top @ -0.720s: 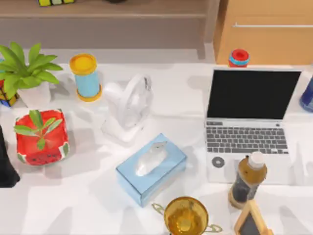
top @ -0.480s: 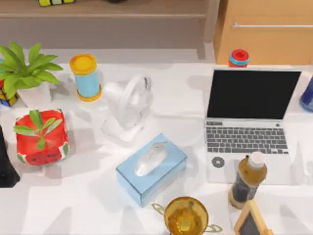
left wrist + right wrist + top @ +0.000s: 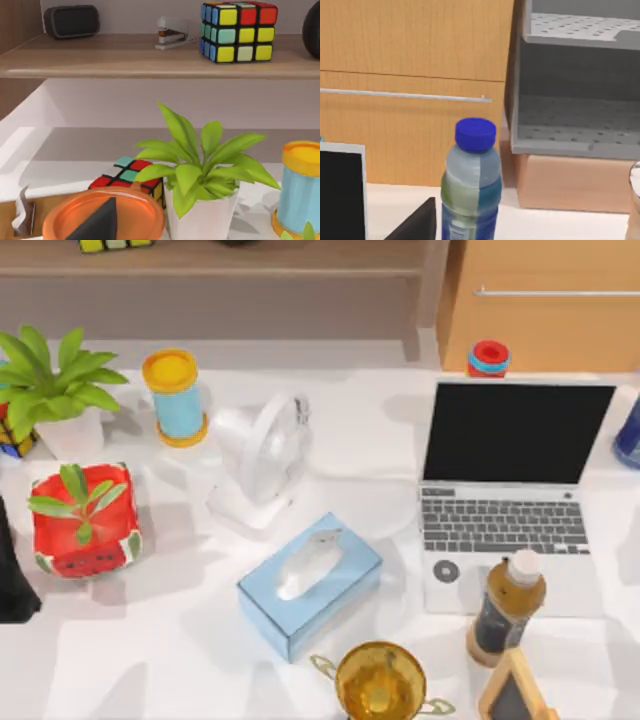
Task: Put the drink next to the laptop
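Note:
The silver laptop (image 3: 505,495) stands open at the right of the table, with a black screen and a round sticker on its palm rest. The drink (image 3: 508,608), a brown bottle with a white cap, stands upright at the middle of the laptop's front edge, touching or overlapping the palm rest. Nothing holds it. My left arm (image 3: 10,575) is a dark shape parked at the table's left edge. A dark part of my left gripper (image 3: 100,222) shows low in the left wrist view. A dark part of my right gripper (image 3: 417,222) shows before a blue-capped bottle (image 3: 470,185).
A blue tissue box (image 3: 308,582), a white desk fan (image 3: 262,455) and a gold trophy (image 3: 380,680) fill the middle. A red planter (image 3: 85,520), a potted plant (image 3: 55,390) and a blue and yellow can (image 3: 175,397) stand at the left. The blue-capped bottle (image 3: 630,435) is at the right edge.
No object on the table has moved. A shadow near the table's right edge has thinned and drawn off to the right.

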